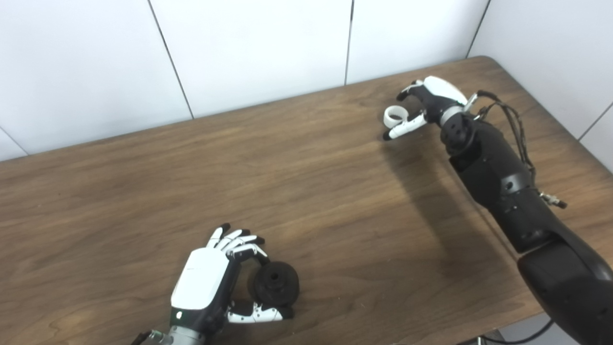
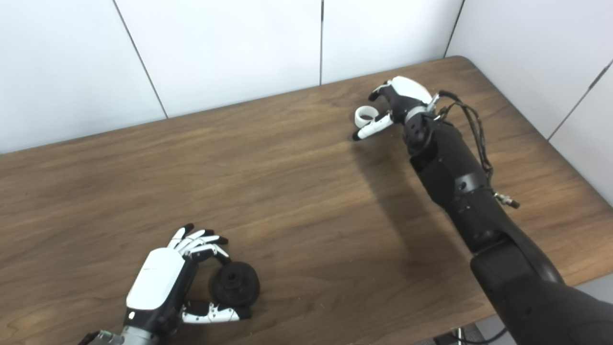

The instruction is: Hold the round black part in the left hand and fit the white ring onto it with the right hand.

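The round black part [image 1: 276, 283] lies on the wooden table near the front edge, its centre hole facing up. My left hand [image 1: 210, 278] sits just left of it, open, with the fingers [image 1: 233, 239] spread above the part and the thumb [image 1: 256, 314] below it. The part lies between them. The white ring [image 1: 395, 115] rests on the table at the far right. My right hand [image 1: 433, 98] is open around it, with curled fingers behind the ring and the thumb [image 1: 404, 127] stretched along its near side. The ring also shows in the right eye view [image 2: 365, 115].
The brown table [image 1: 306, 182] ends at white wall panels at the back and right. Its rounded far right corner is close behind the right hand. Loose cables [image 1: 515, 129] run along the right forearm. The table's front edge lies just below the left hand.
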Robot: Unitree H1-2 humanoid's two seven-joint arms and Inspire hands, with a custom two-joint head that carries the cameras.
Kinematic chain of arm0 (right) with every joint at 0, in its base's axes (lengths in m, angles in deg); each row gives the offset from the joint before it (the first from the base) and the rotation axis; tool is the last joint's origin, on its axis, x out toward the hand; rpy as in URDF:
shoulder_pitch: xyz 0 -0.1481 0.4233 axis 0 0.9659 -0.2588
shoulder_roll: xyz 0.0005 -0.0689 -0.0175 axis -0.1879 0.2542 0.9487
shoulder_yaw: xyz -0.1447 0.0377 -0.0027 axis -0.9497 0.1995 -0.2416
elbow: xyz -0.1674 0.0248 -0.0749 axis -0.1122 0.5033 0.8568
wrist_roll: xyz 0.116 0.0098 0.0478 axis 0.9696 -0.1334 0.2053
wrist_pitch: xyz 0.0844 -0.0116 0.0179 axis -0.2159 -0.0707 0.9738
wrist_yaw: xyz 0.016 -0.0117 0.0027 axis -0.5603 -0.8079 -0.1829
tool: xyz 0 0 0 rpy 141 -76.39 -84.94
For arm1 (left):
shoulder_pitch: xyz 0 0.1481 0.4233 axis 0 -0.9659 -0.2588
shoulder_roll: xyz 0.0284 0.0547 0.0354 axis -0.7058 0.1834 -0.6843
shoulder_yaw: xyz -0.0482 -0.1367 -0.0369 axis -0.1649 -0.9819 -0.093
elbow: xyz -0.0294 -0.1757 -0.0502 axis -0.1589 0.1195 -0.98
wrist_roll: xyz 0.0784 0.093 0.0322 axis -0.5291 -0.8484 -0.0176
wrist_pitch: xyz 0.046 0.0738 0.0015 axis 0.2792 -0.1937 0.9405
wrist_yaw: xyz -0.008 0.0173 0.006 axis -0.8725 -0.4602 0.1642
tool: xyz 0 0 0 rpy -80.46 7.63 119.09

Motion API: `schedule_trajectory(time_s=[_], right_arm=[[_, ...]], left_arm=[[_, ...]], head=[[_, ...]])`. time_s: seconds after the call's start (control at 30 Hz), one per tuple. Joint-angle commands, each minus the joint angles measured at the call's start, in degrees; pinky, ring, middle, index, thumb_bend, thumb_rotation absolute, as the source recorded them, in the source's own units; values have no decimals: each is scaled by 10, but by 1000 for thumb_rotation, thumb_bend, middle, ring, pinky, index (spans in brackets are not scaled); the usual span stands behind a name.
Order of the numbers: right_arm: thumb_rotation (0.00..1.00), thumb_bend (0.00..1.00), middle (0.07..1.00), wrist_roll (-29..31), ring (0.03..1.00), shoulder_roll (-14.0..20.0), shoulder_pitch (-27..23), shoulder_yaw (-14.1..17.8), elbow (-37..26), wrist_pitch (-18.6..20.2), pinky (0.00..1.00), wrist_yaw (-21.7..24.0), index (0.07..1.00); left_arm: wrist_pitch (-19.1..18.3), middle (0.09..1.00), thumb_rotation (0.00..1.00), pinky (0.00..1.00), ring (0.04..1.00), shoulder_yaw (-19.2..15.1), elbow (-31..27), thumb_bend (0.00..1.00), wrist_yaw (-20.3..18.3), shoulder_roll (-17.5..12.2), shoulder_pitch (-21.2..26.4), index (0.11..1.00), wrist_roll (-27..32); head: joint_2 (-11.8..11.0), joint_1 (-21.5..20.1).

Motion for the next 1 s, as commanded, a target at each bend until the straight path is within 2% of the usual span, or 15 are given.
schedule_trajectory(time_s=[0.0,0.33,0.47,0.73,0.97], right_arm=[[364,935,969,-9,1000,4,-32,12,-2,0,1000,-20,772],[330,894,960,1,1000,1,-28,6,3,-1,1000,-31,768],[320,883,944,6,1000,5,-27,2,1,-3,1000,-34,741],[317,897,962,12,1000,11,-27,6,5,-1,1000,-43,727],[343,915,900,13,1000,27,-30,-1,4,-3,999,-44,707]], left_arm=[[-5,764,48,972,862,2,0,521,-7,-8,-15,486,-15],[-10,766,48,970,864,2,-4,521,-11,-5,-16,486,-15],[-9,765,47,972,867,3,-3,521,-10,-4,-16,486,-16],[-10,766,48,976,867,2,-4,521,-11,-3,-17,486,-15],[-8,763,48,978,866,1,-3,521,-8,-2,-18,485,-15]], head=[[0,0],[1,0],[1,1],[1,2],[1,3]])
